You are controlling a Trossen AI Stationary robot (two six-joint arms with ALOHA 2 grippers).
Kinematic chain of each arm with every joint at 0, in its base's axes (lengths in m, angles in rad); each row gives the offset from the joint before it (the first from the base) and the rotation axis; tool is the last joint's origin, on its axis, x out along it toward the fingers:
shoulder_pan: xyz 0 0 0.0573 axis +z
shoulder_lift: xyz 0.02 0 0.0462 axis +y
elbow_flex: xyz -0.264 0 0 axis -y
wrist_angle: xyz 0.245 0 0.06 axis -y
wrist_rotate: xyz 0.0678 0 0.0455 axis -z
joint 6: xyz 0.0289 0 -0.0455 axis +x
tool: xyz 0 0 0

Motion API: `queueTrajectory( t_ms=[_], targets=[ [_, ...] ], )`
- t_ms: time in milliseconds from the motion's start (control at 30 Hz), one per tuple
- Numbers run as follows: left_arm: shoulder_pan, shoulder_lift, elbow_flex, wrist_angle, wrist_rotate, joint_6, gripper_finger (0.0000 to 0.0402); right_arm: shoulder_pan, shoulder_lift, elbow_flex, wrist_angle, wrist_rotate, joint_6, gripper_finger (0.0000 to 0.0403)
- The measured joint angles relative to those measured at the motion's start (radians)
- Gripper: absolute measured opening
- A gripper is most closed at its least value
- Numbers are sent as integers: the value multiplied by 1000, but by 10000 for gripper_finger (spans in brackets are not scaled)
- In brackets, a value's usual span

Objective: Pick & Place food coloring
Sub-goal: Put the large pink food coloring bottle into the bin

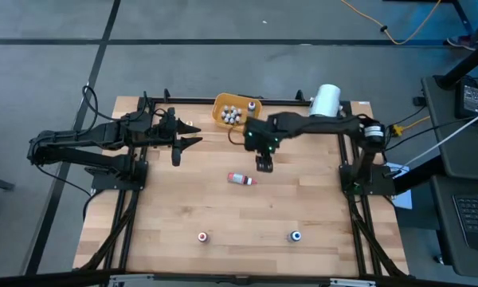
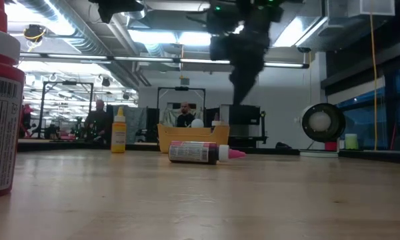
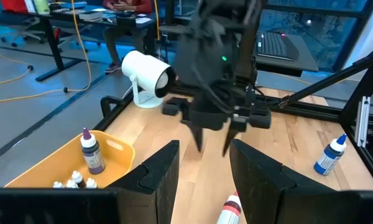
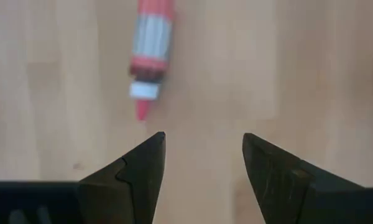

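Wooden table [image 1: 183, 207] — 1 fallen red bottle [image 1: 240, 178], 2 upright bottles [image 1: 202, 237] (front edge), orange bowl [image 1: 223, 104].

White cylinder [image 1: 326, 101] at table [image 1: 167, 209] far edge, beside orange bowl [image 1: 221, 106]

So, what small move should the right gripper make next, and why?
Probably shift sideways until centred over the lying red bottle, then descend. The right gripper hangs open above the table, and in its wrist view the bottle lies off to one side of its fingers, not between them.
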Motion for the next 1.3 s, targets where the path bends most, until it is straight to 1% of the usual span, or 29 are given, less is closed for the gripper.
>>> queueTrajectory(
  t_ms=[67, 133, 233, 300, 367, 433, 533, 700, 767, 833, 900, 1033, 1100, 1167, 1300],
  targets=[
    [0, 0, 0, 0, 0, 0, 139, 11, -34, -77, 48, -26, 38, 216],
    [0, 0, 0, 0, 0, 0, 139, 21, -62, -147, 110, -73, 62, 216],
    [0, 0, 0, 0, 0, 0, 139, 43, -96, -238, 259, -133, 89, 216],
    [0, 0, 0, 0, 0, 0, 139, 59, -99, -274, 339, -151, 104, 216],
    [0, 0, 0, 0, 0, 0, 139, 75, -91, -303, 382, -161, 126, 216],
    [0, 0, 0, 0, 0, 0, 139, 93, -74, -321, 447, -169, 145, 216],
    [0, 0, 0, 0, 0, 0, 139, 106, -49, -331, 497, -178, 157, 216],
    [0, 0, 0, 0, 0, 0, 139, 103, -21, -331, 505, -84, 181, 216],
    [0, 0, 0, 0, 0, 0, 139, 95, -16, -333, 503, -86, 203, 216],
    [0, 0, 0, 0, 0, 0, 139, 89, 0, -334, 523, -124, 226, 221],
    [0, 0, 0, 0, 0, 0, 139, 89, 14, -335, 510, -132, 231, 235],
    [0, 0, 0, 0, 0, 0, 139, 90, 29, -333, 528, -129, 238, 274],
    [0, 0, 0, 0, 0, 0, 139, 90, 35, -333, 523, -109, 262, 291],
    [0, 0, 0, 1, 0, 0, 139, 95, 35, -334, 516, -87, 270, 300],
    [0, 0, 0, 0, 0, 0, 139, 101, 34, -334, 544, -65, 281, 304]
  ],
)
